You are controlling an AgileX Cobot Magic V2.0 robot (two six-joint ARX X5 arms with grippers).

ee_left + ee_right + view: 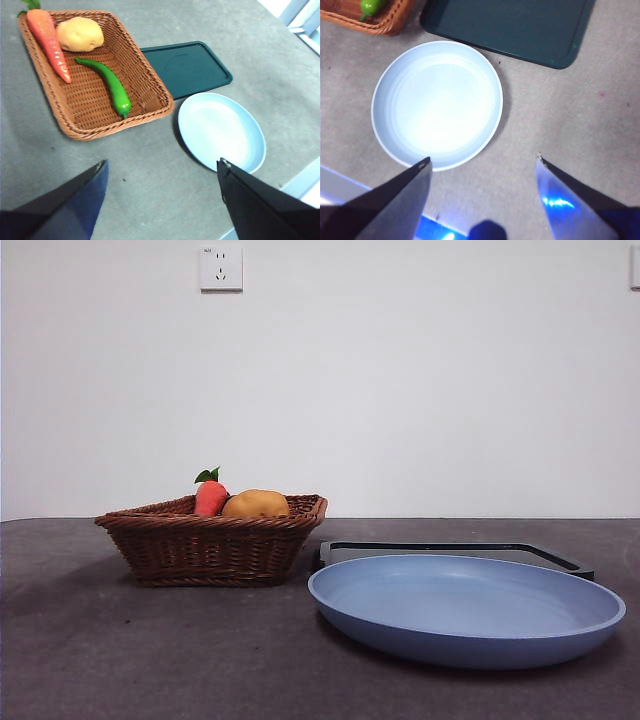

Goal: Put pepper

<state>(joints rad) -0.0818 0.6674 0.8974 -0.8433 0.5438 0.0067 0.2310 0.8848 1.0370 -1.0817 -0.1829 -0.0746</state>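
The green pepper (109,84) lies in the brown wicker basket (150,85), beside a carrot (49,42) and a potato (79,34). Its tip also shows in the right wrist view (371,6). In the front view the basket wall (215,545) hides it. The blue plate (470,605) stands empty to the right of the basket; it also shows in the left wrist view (221,131) and the right wrist view (437,104). My left gripper (162,175) is open, high above the table short of the basket. My right gripper (482,167) is open, high above the plate's edge.
A dark green tray (455,551) lies behind the plate, empty; it also shows in the left wrist view (187,67) and the right wrist view (510,25). A wall with a socket (221,268) stands behind the grey table.
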